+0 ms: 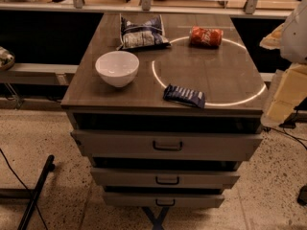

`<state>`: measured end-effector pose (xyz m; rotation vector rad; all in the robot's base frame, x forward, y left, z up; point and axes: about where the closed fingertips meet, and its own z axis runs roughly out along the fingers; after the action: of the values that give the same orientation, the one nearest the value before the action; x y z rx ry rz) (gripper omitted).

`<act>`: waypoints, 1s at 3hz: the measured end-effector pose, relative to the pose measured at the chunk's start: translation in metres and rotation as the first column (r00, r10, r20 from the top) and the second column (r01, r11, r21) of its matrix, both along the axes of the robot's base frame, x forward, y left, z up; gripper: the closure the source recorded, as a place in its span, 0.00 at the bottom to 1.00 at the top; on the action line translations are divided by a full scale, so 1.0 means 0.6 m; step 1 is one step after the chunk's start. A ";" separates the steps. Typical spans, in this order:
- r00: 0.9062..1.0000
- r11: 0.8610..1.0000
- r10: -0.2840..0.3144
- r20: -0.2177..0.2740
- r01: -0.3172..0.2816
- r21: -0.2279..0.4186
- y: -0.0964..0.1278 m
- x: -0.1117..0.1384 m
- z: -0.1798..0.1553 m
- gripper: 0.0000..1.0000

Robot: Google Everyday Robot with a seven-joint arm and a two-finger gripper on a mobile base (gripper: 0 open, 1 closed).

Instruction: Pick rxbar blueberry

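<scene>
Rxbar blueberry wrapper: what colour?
The rxbar blueberry is dark blue with white lettering, camera view. Gripper sits at right edge, off the table.

Far right, the gripper [287,96] shows only as a pale, blurred block sliced by the frame edge. The white arm shell [295,30] above it is cut off too. Left of the gripper, the rxbar blueberry [184,95] carries white lettering too small to read. Further left and back, the chip bag [142,32] print is a blur, and so is the can [206,36] label. Below, 3 drawers [167,145] gape black, contents hidden. Way left, a black pole [36,190] runs off the bottom edge.
</scene>
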<state>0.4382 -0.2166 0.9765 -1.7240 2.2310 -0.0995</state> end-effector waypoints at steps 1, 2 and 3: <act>1.000 1.000 0.000 0.000 0.000 0.000 0.000 0.000 0.000 0.00; 1.000 1.000 0.010 -0.003 -0.010 -0.016 0.003 0.004 0.001 0.00; 0.999 0.999 0.008 -0.049 -0.009 -0.036 0.022 0.044 -0.016 0.00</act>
<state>0.4648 -0.2035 0.9670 -1.7726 2.2694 -0.0977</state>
